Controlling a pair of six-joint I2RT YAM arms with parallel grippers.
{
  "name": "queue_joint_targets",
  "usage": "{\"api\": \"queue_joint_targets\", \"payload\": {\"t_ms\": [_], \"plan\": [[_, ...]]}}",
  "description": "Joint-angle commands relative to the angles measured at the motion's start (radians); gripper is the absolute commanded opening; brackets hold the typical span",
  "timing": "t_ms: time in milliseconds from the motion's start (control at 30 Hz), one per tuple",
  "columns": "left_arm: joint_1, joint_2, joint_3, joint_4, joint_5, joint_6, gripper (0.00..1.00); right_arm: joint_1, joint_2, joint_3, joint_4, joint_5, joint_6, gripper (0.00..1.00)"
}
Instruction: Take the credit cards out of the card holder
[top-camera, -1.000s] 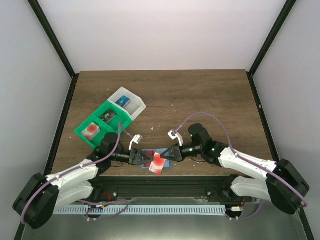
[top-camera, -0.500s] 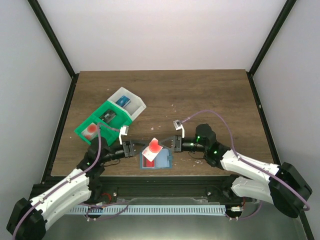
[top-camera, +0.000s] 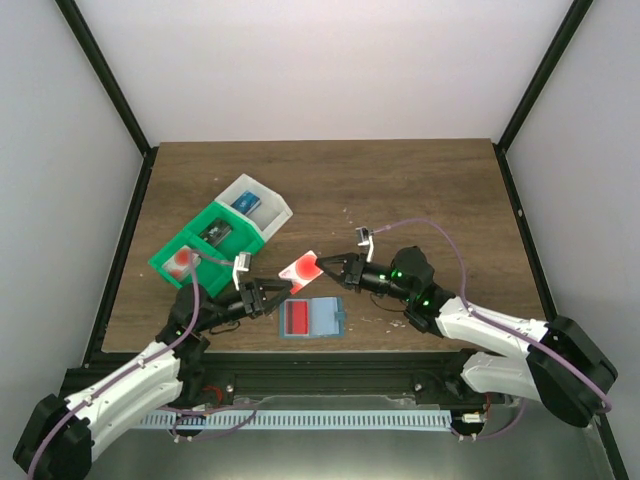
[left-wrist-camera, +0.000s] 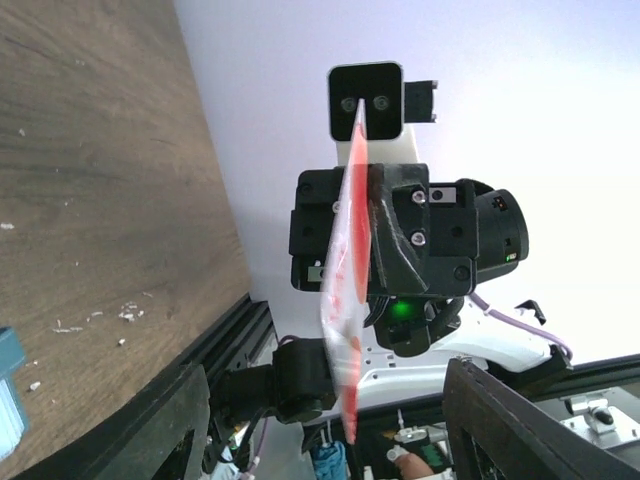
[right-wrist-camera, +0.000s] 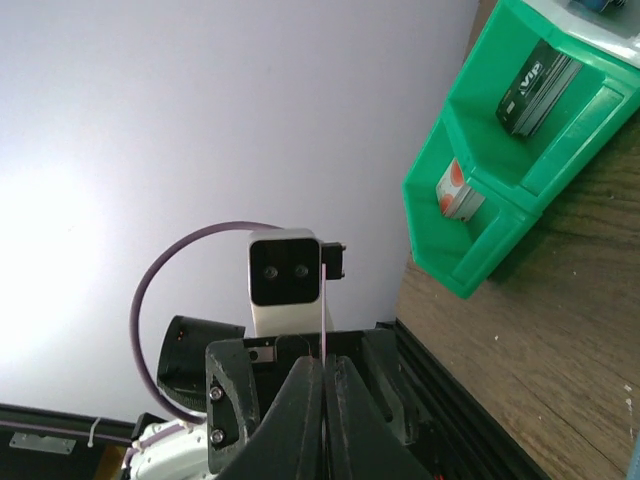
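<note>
Top external: right pincer (top-camera: 325, 265) holds 1 card (top-camera: 300, 268) clear of holder (top-camera: 314, 320) edge.

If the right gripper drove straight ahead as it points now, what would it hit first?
Probably the left gripper: the right wrist view shows it head-on just past the card the right gripper pinches. From above it sits slightly off that line, so a miss is possible.

The card (top-camera: 301, 268) pinched between the right gripper's (top-camera: 322, 264) black fingers (right-wrist-camera: 355, 405) is white with a round red spot. Beneath the fingertips, the card holder (top-camera: 325, 318) is blue-teal, with a second card (top-camera: 295, 318) showing red in it. The tray (top-camera: 170, 272) is green and white, and the table (top-camera: 420, 190) is dark brown wood grain.
</note>
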Motion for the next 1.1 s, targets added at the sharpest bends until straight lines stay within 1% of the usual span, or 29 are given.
{"api": "queue_joint_targets", "payload": {"t_ms": [0, 300, 467, 600, 667, 733, 800, 867, 1000, 1067], "plan": [[-0.001, -0.01, -0.012, 0.052, -0.026, -0.018, 0.62, -0.007, -0.003, 0.0, 0.024, 0.042, 0.027, 0.01], [0.001, 0.016, -0.027, 0.096, -0.042, -0.034, 0.38, -0.007, 0.0, -0.02, 0.016, 0.039, 0.032, 0.0], [0.0, 0.015, -0.025, 0.092, -0.059, -0.023, 0.01, -0.007, 0.015, -0.026, 0.022, 0.016, 0.032, 0.01], [0.001, -0.005, -0.028, 0.066, -0.08, -0.01, 0.0, -0.007, 0.006, -0.041, 0.014, 0.017, 0.026, 0.01], [0.001, -0.015, -0.024, 0.046, -0.087, 0.001, 0.0, -0.007, -0.004, -0.047, 0.001, 0.024, 0.019, 0.03], [0.002, -0.024, -0.018, 0.026, -0.09, 0.013, 0.0, -0.006, -0.016, -0.047, -0.021, 0.029, 0.009, 0.09], [0.005, -0.031, -0.008, -0.028, -0.091, 0.03, 0.0, -0.007, -0.032, -0.045, -0.056, 0.037, -0.004, 0.2], [0.023, -0.031, 0.027, -0.135, -0.084, 0.07, 0.0, -0.007, -0.051, -0.038, -0.103, 0.048, -0.022, 0.32], [0.076, -0.055, 0.052, -0.237, -0.032, 0.106, 0.0, -0.007, -0.103, -0.033, -0.219, 0.071, -0.077, 0.57], [0.111, -0.072, 0.079, -0.332, -0.026, 0.147, 0.0, -0.007, -0.139, -0.044, -0.247, 0.088, -0.093, 0.64]]}}
